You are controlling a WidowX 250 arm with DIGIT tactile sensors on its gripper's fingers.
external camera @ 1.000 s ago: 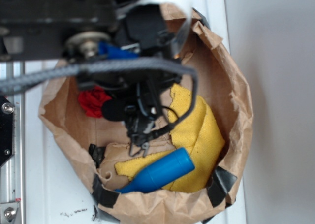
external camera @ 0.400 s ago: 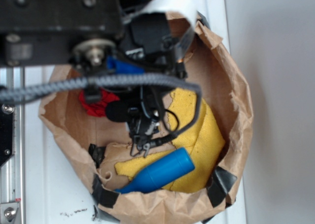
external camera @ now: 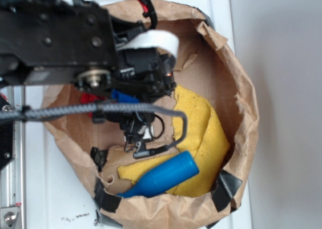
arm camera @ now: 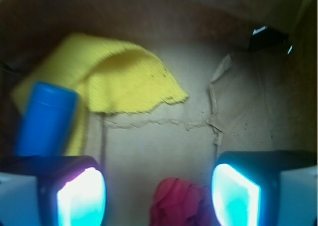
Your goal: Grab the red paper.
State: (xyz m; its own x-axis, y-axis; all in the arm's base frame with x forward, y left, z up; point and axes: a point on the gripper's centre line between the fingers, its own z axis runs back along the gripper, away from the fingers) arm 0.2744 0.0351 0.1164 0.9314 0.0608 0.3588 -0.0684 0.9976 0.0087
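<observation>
The red paper is a crumpled red wad on the brown bag floor. In the wrist view it lies between my two fingers at the bottom edge, closer to the right one. My gripper is open, with a wide gap and nothing held. In the exterior view only a sliver of the red paper shows under the black arm, and my gripper's fingers are hidden by the arm and cables.
Everything sits inside a brown paper bag with rolled walls and black tape patches. A yellow cloth lies on the right, and a blue cylinder rests on it near the front wall. A grey cable crosses the bag.
The arm has shifted toward the front of the bag, covering most of the red paper in the exterior view. The cloth and cylinder have not moved.
</observation>
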